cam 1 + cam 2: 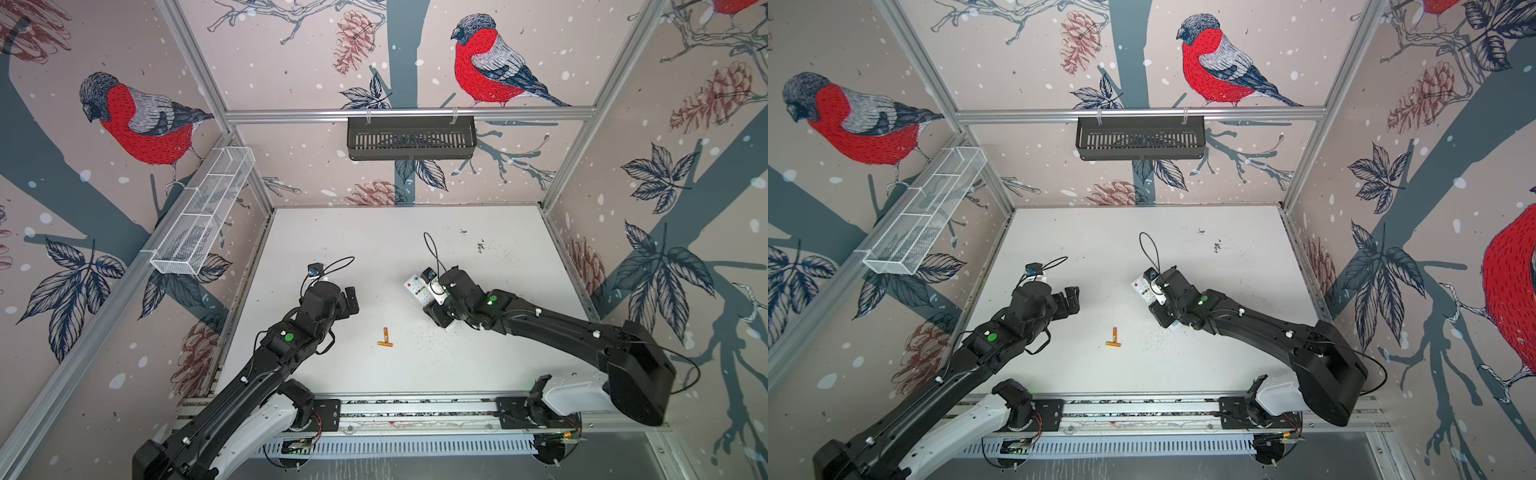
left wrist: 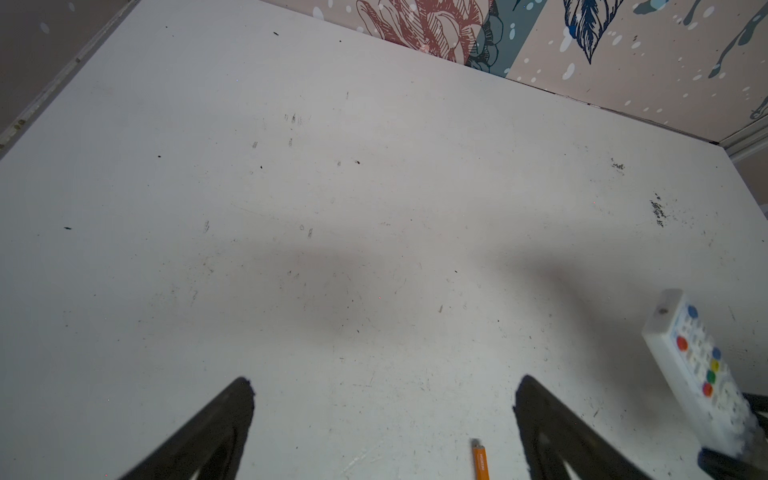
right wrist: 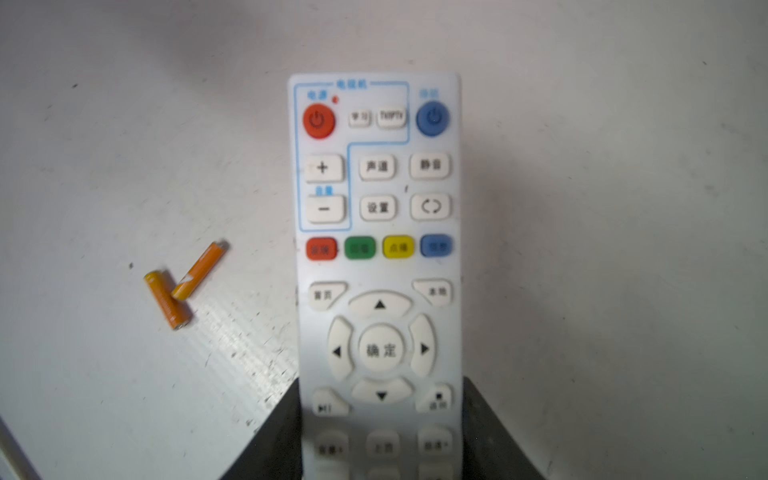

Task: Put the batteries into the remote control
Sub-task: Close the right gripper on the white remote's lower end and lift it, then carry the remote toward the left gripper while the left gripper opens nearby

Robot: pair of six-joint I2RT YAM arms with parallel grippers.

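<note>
Batteries (image 1: pixel 385 337) loose on table (image 1: pixel 374 249), touching in a T, just right of empty, wide-open left gripper (image 2: pixel 384 384); remote control (image 3: pixel 376 249) clamped by its sides, buttons-up, in right gripper (image 3: pixel 380 399).

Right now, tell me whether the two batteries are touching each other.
Touching. The right wrist view shows one battery lying end-on against the side of the other battery, with no gap between them.
</note>
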